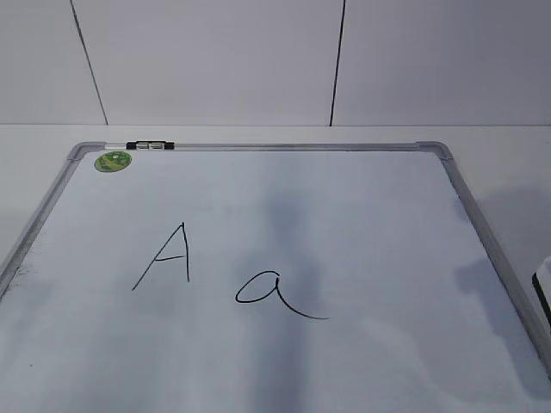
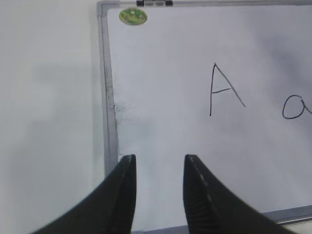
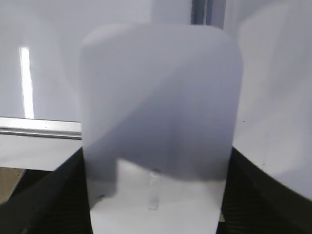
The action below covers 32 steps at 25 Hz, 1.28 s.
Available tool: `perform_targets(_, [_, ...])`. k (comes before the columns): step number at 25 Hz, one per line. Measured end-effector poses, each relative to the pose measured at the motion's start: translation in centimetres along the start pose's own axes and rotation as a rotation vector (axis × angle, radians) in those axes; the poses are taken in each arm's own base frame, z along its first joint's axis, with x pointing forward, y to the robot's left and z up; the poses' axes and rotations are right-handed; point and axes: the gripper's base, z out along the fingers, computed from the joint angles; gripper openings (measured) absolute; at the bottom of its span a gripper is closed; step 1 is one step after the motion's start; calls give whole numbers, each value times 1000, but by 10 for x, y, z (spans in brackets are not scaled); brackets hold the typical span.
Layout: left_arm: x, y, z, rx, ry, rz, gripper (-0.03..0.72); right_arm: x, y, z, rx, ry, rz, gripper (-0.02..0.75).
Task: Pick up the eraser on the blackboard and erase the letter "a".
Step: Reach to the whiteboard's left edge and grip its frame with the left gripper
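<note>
The blackboard (image 1: 344, 198) is a white dry-erase board with a silver frame, lying flat. The cursive letter "a" (image 1: 271, 291) is drawn in its middle, whole and unsmeared; its left part shows in the left wrist view (image 2: 297, 106). The white eraser (image 3: 156, 97) fills the right wrist view, held between the dark fingers of my right gripper (image 3: 156, 195). A corner of the eraser (image 1: 542, 292) shows at the right edge of the exterior view, beside the board's right frame. My left gripper (image 2: 158, 163) is open and empty over the board's near left part.
A capital "A" (image 1: 168, 256) stands left of the "a". A green sticker (image 1: 113, 160) and a black-and-white marker (image 1: 148, 145) sit at the board's far left corner. The board's frame (image 3: 39, 127) shows behind the eraser.
</note>
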Motion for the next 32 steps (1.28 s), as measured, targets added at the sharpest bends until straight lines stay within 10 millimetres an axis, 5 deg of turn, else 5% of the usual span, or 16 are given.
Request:
perform_targets(9, [-48,14,67,-11,252,-66,274,0,0,0,0,0,0,571])
perform_targets(20, [-91,32,146,-23,432,-93,605,0,0,0,0,0,-2,571])
perform_targets(26, [-96,46,190,-55,536,-57,611,0,-1,0,9,-3,-6,571])
perform_targets(32, [-98,54,224,-49,646,-58,474,-2,-2,0,21,-21,-17,571])
